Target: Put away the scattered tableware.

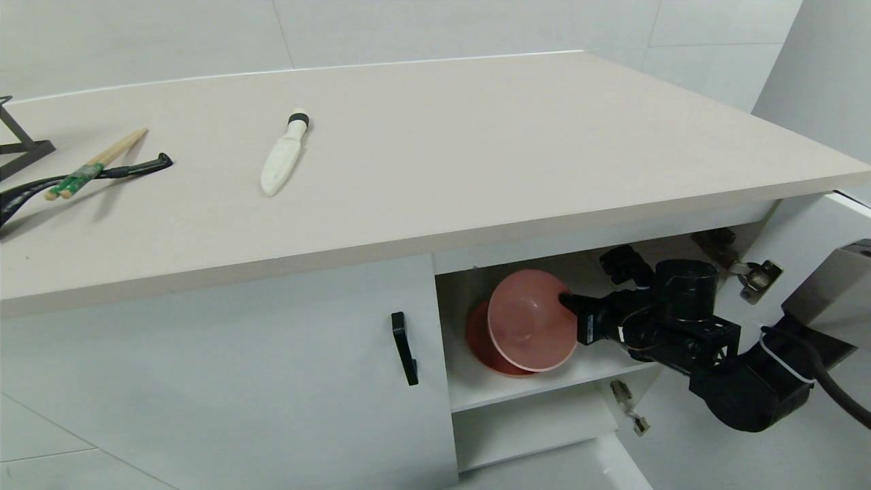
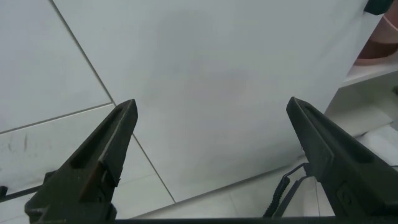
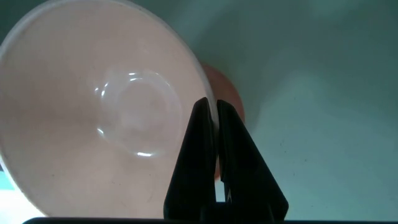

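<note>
In the lower right of the head view, the right arm's jaws are pinching the rim of the pink bowl (image 1: 527, 320) on its right edge, pressed together with only the thin wall between them. The right wrist view is showing the same grip, the two black fingers closing over the bowl's (image 3: 106, 118) lip.

The bowl is hanging inside the open cabinet, tipped up on edge. Its mouth is facing out toward the head camera, and its low rim is sitting just above the white shelf (image 1: 490, 388). A red dish (image 1: 480, 337) is lying just behind and to the left of it on that shelf. Whether the two are touching, I cannot tell.

The relation that matters is this tilt. The bowl is lying to the left of the jaws, deeper in the cabinet, so setting it down is probably calling for a roll of the wrist to bring the base onto the red dish or the shelf.

The left arm's jaws are spread wide, facing the closed cabinet door (image 2: 205, 93) with nothing between them.

A white knife (image 1: 284, 155), chopsticks (image 1: 95, 165) and a black utensil (image 1: 129, 170) are waiting on the desk (image 1: 476, 156) in the upper left, nearer the left arm.
</note>
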### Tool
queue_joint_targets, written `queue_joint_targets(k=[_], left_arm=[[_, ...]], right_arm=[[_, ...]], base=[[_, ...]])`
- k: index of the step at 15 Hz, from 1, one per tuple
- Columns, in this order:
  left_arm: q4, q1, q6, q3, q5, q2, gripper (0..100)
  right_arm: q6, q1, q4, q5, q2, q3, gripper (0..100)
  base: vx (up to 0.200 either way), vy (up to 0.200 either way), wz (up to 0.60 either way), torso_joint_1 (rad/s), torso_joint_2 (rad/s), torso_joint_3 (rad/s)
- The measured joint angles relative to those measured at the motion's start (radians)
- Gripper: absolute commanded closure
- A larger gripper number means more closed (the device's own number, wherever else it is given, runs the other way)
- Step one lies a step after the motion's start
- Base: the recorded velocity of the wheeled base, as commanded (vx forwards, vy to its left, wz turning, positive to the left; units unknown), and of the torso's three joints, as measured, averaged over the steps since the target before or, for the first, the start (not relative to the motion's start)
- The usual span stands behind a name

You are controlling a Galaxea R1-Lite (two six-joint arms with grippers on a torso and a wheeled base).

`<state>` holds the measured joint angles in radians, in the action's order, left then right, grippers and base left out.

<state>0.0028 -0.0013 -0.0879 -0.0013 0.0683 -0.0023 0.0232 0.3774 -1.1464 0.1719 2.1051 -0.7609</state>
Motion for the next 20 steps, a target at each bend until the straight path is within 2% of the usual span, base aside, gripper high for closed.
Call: queue_joint_targets(k=[6,11,20], left_arm=[[0.0,0.0,0.003,0.0,-0.021,0.0,0],[0.0,0.0,0.016,0.0,-0.022,0.0,0],[0.0,0.0,0.016,0.0,-0.023,0.001,0]], right_arm=[[0.0,0.0,0.018,-0.021,0.027,-0.01,100],[-0.002,0.001,0.015,-0.021,0.048,-0.018,100],[-0.008,0.008,0.011,-0.02,0.072,-0.029,100]], base=[[0.0,0.0,0.0,0.0,0.0,0.0],[0.0,0.0,0.0,0.0,0.0,0.0],[0.0,0.0,0.0,0.0,0.0,0.0]])
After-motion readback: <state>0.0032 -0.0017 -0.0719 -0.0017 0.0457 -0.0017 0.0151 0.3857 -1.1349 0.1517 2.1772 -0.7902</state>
